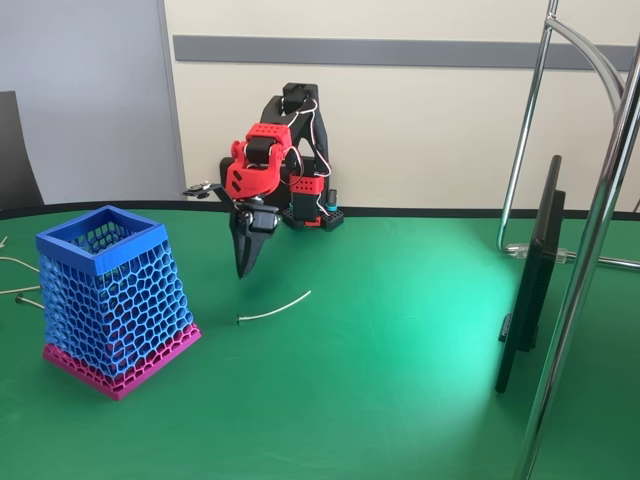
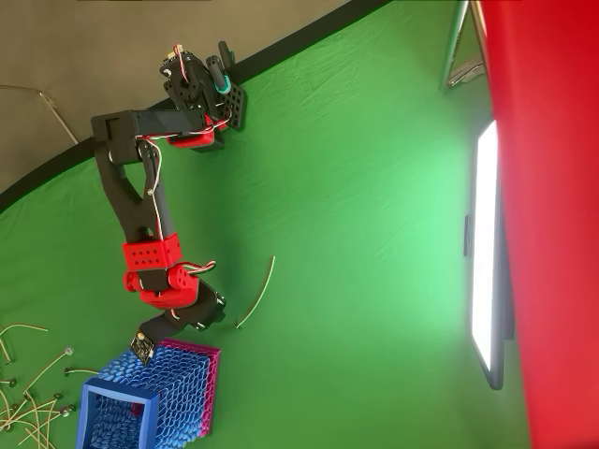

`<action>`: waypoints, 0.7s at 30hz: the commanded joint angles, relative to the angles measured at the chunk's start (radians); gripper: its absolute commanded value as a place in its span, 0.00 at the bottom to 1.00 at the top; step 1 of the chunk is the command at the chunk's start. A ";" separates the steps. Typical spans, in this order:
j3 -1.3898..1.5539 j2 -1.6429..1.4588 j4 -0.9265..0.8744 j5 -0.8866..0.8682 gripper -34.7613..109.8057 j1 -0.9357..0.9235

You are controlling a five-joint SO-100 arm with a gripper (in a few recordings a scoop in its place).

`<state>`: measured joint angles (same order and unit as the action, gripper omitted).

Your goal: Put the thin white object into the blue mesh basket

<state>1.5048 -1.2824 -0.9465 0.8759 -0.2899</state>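
Thin white object lies flat on green table, slightly curved, dark tip at its 8 o'clock end in the fixed view. In the overhead view the strand runs from 1 o'clock down to 7 o'clock, bare cloth all around it, nothing touching it.

Gripper hangs just at 10 o'clock from the strand in the fixed view, fingers pointing down, tips above the cloth, apart from the strand. Fingers look pressed together to a point, nothing between them. In the overhead view the gripper sits at 9 o'clock of the strand, near it.

Blue mesh basket stands upright at 9 o'clock of the strand in the fixed view, pink band at the base. Overhead, the basket is at 7 o'clock from the gripper, close by.

Monitor stands at 3 o'clock, well apart.
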 commanded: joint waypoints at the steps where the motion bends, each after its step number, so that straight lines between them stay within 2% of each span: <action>1: -0.106 0.028 -0.044 0.020 0.31 -0.006; 11: -0.242 0.158 -0.118 0.118 0.36 0.029; 21: -0.334 0.284 -0.118 0.123 0.35 0.046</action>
<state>1.2210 -0.9986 -1.0600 0.9956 -0.2516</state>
